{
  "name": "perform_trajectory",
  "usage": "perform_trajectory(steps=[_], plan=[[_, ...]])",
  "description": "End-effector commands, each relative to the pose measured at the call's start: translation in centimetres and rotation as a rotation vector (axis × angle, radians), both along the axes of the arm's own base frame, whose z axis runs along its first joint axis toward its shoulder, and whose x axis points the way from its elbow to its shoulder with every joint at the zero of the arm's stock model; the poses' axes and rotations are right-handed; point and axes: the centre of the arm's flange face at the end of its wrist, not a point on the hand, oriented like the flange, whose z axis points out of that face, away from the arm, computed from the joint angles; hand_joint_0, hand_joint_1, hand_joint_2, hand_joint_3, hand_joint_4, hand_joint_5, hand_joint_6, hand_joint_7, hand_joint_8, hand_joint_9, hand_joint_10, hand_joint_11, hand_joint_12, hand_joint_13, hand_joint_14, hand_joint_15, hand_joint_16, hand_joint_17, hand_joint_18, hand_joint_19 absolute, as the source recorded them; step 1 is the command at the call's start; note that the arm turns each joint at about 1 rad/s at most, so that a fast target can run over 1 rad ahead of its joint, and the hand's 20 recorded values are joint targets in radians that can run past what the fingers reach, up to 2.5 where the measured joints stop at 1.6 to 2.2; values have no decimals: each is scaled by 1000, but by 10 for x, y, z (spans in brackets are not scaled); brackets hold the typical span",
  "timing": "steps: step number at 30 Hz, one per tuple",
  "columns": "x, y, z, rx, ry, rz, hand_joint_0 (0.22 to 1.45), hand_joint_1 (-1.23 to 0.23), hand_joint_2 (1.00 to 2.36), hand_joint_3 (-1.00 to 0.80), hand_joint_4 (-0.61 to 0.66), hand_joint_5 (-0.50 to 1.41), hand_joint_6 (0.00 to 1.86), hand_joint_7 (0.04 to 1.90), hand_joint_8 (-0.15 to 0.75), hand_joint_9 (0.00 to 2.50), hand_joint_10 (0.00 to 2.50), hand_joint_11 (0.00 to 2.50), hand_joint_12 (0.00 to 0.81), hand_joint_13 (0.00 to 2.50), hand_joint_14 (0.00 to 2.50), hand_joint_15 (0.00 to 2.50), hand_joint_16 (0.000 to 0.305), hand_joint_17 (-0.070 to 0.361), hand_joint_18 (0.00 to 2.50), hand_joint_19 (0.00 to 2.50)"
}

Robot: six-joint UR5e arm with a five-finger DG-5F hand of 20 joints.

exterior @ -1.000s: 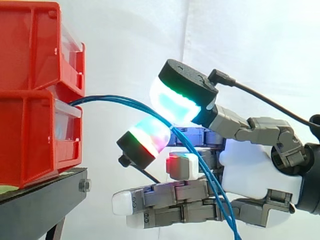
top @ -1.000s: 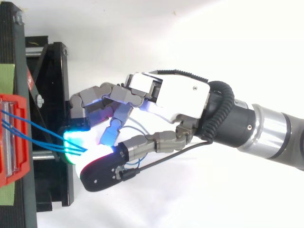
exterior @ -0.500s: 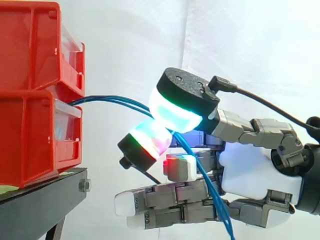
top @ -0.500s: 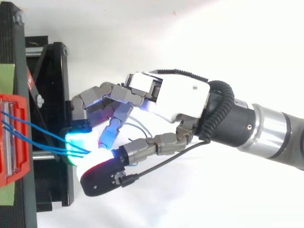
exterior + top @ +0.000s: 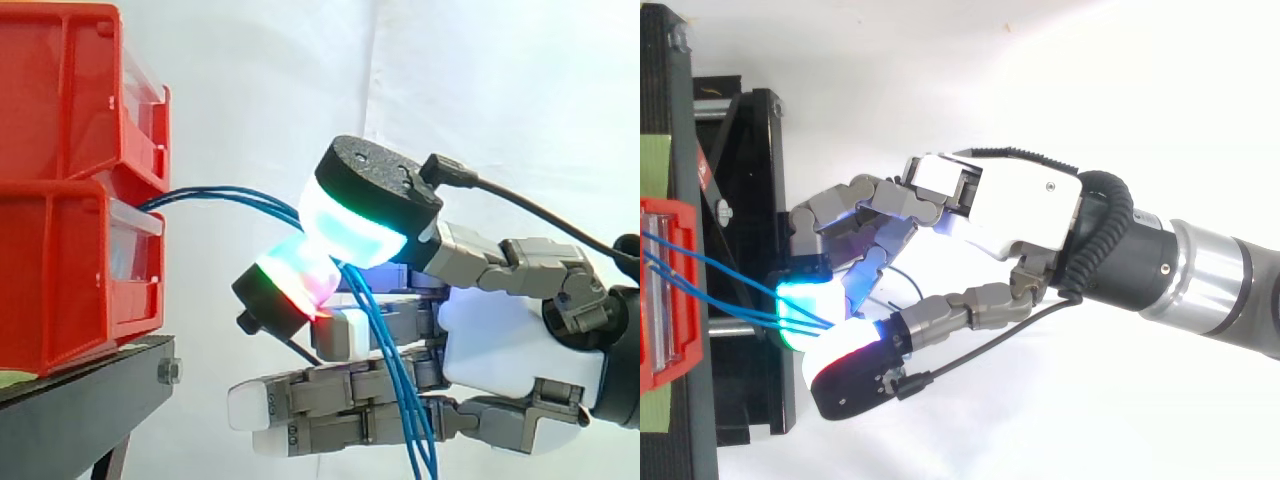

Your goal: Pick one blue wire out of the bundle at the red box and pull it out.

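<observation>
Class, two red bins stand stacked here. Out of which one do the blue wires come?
The lower red bin: the blue wires leave its open front, just beneath the upper red bin, and run to the hand pinching them.

The arm [image 5: 1225,290] comes in from the right with its wrist level and the robot hand [image 5: 515,345] turned on its side. The thumb and one finger curl so that their glowing pads [image 5: 352,228] meet, cyan above and green-red below, pinching the blue wires [image 5: 408,400]. The lower fingers stretch forward nearly straight.

Black stand [image 5: 85,395], stacked red bins [image 5: 55,265] atop
</observation>
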Motion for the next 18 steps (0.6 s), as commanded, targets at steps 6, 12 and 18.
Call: perform_trajectory(steps=[6, 12, 18], plan=[[0, 0, 1, 0, -2, 0, 757, -913, 1000, -500, 22, -177, 895, 1065, 221, 1061, 26, 883, 334, 649, 15, 374, 47, 105, 480, 282], [0, 0, 0, 0, -1, 0, 630, -848, 1000, -500, 120, -157, 875, 1039, 218, 1111, 23, 883, 332, 652, 16, 388, 46, 105, 467, 322], [0, 0, 0, 0, -1, 0, 532, -623, 1000, -500, 109, -131, 854, 1107, 242, 1211, 26, 864, 345, 671, 16, 404, 50, 112, 445, 367]])
